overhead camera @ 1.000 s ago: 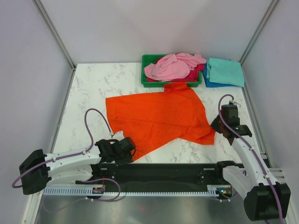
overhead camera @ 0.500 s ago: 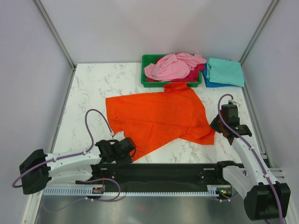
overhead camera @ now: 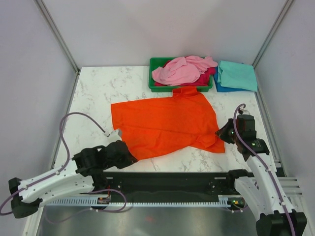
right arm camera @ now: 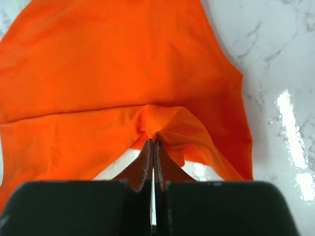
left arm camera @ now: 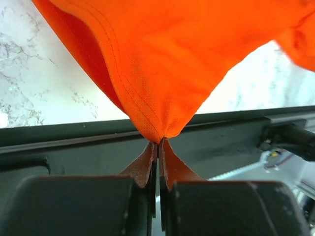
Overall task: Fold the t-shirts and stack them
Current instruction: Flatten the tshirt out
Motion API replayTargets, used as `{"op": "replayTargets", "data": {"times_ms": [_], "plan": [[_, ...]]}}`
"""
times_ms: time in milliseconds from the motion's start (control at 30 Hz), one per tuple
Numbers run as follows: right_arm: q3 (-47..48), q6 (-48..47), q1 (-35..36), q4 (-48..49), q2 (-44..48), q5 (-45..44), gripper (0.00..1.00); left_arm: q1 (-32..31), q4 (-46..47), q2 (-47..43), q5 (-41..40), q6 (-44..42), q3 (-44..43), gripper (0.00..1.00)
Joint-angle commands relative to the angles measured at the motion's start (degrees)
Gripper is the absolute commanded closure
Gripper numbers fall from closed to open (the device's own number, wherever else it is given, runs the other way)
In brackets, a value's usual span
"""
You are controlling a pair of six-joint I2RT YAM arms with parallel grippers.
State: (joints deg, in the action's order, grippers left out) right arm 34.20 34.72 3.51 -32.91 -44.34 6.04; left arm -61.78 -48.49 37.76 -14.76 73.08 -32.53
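Corners of orange shirt (overhead camera: 165, 125) pinched for folding
Top view: spread flat just before green tray (overhead camera: 153, 73), two corners farthest from tray clenched in left gripper (overhead camera: 130, 156) and right gripper (overhead camera: 221, 133), likely for lifting together; bare table (overhead camera: 98, 93) left of tray. Left wrist: stitched corner clamped, black rail (left arm camera: 74, 135) close behind. Right wrist: bunched edge clamped.

Right pincer (right arm camera: 152, 143) pinching orange t-shirt (right arm camera: 123, 73)

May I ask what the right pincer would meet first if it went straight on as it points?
The orange shirt: the right pincer pinches its edge, and more of that cloth lies straight ahead.
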Motion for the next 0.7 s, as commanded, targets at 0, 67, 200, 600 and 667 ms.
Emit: {"op": "replayTargets", "data": {"times_ms": [0,67,200,600,667], "plan": [[-0.45,0.96,-0.17,-5.66,7.56,7.75,1.0,-0.18,-11.26,-3.73,-3.08,-1.71,-6.2,0.98],[0.34,1.05,-0.17,-11.18,11.36,8.63,1.0,-0.1,-17.06,-5.23,-3.25,-1.8,-8.15,0.98],[3.24,1.14,0.96,-21.21,19.98,10.4,1.0,-0.18,-26.46,-10.15,-5.8,-0.49,-13.77,0.98],[4.91,4.21,1.24,-28.27,30.54,12.5,1.0,-0.18,-32.81,-14.74,-8.79,-0.22,-17.48,0.98],[4.83,4.48,1.24,-23.99,30.01,14.42,1.0,-0.18,-32.72,-13.51,-9.32,-1.0,-17.56,0.98]]}}
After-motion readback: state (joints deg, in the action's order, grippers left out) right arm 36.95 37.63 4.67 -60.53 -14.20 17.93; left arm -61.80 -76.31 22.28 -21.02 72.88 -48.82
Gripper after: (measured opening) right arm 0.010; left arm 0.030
